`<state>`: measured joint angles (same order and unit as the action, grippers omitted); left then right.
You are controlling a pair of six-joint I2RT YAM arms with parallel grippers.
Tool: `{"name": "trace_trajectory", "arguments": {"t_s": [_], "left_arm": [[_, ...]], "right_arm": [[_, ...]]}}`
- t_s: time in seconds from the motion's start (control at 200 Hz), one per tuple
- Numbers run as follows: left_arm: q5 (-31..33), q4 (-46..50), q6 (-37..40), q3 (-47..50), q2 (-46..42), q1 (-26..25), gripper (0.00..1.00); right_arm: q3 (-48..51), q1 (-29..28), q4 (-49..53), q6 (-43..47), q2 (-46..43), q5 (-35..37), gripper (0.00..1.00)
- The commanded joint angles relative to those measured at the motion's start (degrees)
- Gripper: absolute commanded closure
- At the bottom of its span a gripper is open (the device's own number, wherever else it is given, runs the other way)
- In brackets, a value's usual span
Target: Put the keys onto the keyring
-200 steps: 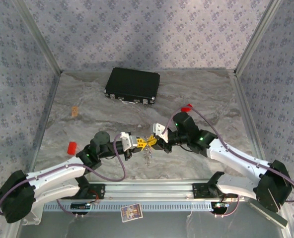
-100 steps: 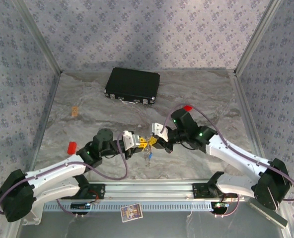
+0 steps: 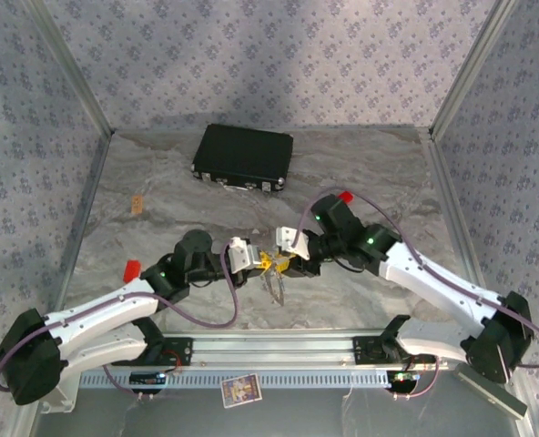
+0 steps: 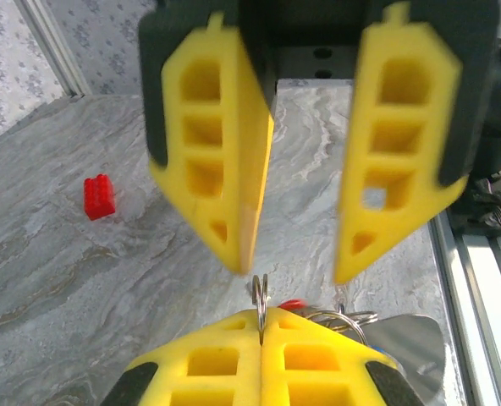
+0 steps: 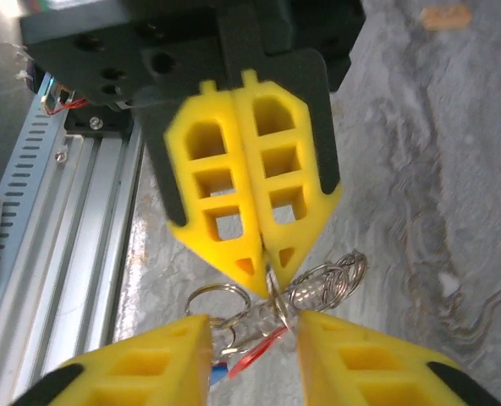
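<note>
Just ahead of the near aluminium rail (image 3: pixel 279 347), my left gripper (image 4: pixel 261 331) is clamped on the tiny thin silver wire keyring (image 4: pixel 261 292). The two small silver keys, one red-headed (image 5: pixel 263 353) and one blue-headed (image 5: pixel 219 373), dangle in a loose tangle below it, and my right gripper (image 4: pixel 294 271) waits opposite, jaws apart, gripping nothing. I judge the lot light, stiff and slippery, the ring springy, so I'd pinch a key flat across its plastic head. No writing is legible; the small printed card (image 3: pixel 240 390) is too small to read.

The grey marbled worktop (image 3: pixel 370 168) carries a flat black hard case (image 3: pixel 243 157) at its far side, a small tan piece (image 3: pixel 137 204) near the left edge, a small red plastic block (image 3: pixel 132 269) at the left and a second red block (image 3: pixel 345 197) right of the middle.
</note>
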<state>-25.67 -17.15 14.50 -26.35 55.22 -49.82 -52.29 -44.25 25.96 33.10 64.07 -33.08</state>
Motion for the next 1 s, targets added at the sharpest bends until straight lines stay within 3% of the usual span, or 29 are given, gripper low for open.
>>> {"name": "trace_trajectory", "arguments": {"t_s": [0.0, 0.315, 0.994], "left_arm": [[0.02, -10.43, -3.57, 2.45, -0.73, 0.27, 1.00], [-1.57, -16.98, -5.94, 4.85, -0.27, 0.37, 1.00], [-2.06, -20.15, -6.59, 6.23, -1.44, 0.41, 1.00]], "right_arm": [[5.20, 1.84, -8.80, -5.91, -4.11, -3.58, 0.63], [11.60, 1.94, -17.24, -12.94, -5.35, -1.55, 0.64], [10.90, -0.59, -19.42, -11.41, 1.24, -0.49, 0.62]]}}
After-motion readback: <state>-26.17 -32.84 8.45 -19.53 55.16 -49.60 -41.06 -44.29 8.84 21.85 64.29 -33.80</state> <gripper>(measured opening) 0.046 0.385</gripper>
